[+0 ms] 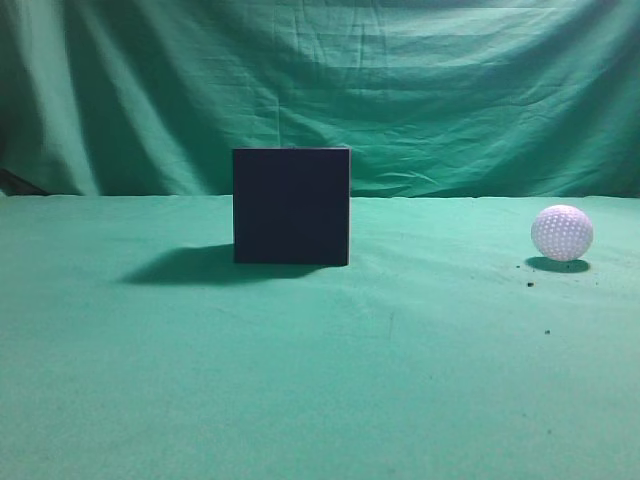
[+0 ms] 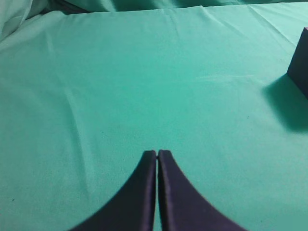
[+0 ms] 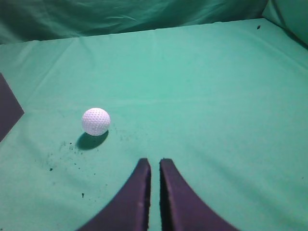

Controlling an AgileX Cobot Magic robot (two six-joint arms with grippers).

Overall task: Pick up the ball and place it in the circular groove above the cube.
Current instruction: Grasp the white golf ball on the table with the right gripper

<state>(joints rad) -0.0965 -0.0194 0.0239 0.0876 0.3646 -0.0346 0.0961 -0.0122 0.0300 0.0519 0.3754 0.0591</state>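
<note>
Covering everything: green cloth (image 1: 320, 380), spread over the table and hung up behind as a wall.
Cube (image 1: 291, 206): big, dark, sitting flat on the cloth near the middle; throws a shadow to its left.
Top of cube: not seen from any view, so cannot tell how the round groove looks.
Cube in left wrist view: just a corner (image 2: 301, 62) peeking in at the right edge, well apart from the fingers.
Cube in right wrist view: only a dark edge (image 3: 8, 111) at the left side.
Left gripper (image 2: 157, 154): two dark fingers pressed together, tips touching, holding nothing; hangs over bare cloth.
Right gripper (image 3: 153, 163): fingers almost together with a thin gap, holding nothing; points at the cloth just right of the ball.
Ball (image 1: 561, 232): small, white, bumpy like a golf ball; sits on the cloth far to the right, well apart from the cube.
Ball in right wrist view (image 3: 96, 121): ahead and to the left of the fingers, near but not touching.
Tiny bits: dark crumbs (image 3: 67, 149) dotted on the cloth around the ball.
Done so far: nothing, by the look of it; ball on the cloth, not on the cube.
Left to do: open the right fingers, grab the ball, lift, carry over, set in the groove on top.
</note>
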